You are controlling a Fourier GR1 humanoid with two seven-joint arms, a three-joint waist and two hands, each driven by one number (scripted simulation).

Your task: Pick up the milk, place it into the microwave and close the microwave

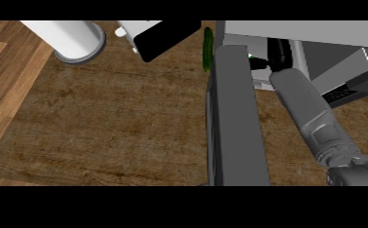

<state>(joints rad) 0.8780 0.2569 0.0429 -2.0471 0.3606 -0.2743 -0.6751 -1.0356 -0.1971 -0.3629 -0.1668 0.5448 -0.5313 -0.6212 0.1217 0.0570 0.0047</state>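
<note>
The right forearm [314,117] was extended toward one o'clock into the microwave [327,51], beside its open door [236,120]. The right hand [279,52] was largely hidden inside; its finger state could not be told. Only a small bit of the milk was seen, in the microwave. A white cylinder [68,39] was stood at eleven o'clock on the counter [108,120].

My grey forearm [316,120] runs beside a dark grey microwave door [237,124] above the brown wood-grain counter [115,124], near a white cylinder [68,37] and a green cucumber [208,49].
</note>
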